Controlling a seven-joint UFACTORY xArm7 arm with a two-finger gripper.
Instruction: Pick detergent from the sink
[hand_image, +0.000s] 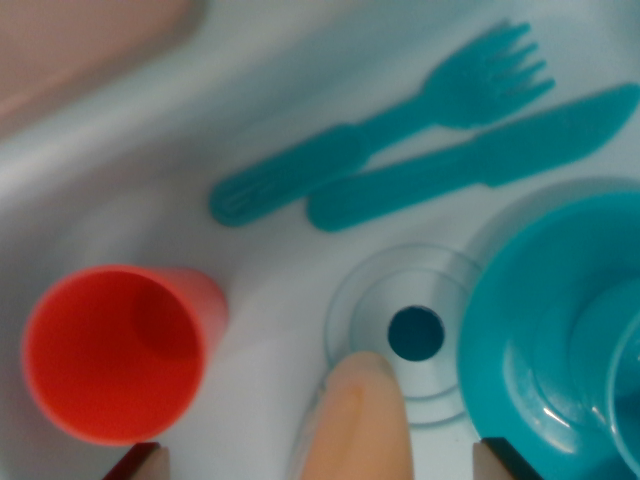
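In the wrist view, a pale orange rounded thing (362, 425), blurred and very close to the camera, rises from the bottom edge; it looks like the top of the detergent bottle. It stands in the white sink (270, 120), just in front of the drain hole (415, 333). My gripper (320, 462) shows only as two dark fingertips at the bottom corners, one on the left (138, 463) and one on the right (503, 461). They stand wide apart on either side of the bottle, not touching it. The bottle's lower body is hidden.
A red cup (112, 352) lies at the lower left, mouth toward the camera. A teal fork (380, 125) and teal knife (470, 160) lie at the back. A teal plate (520, 350) holding a teal bowl (600, 340) fills the right. A pinkish surface (70, 40) shows at the top left.
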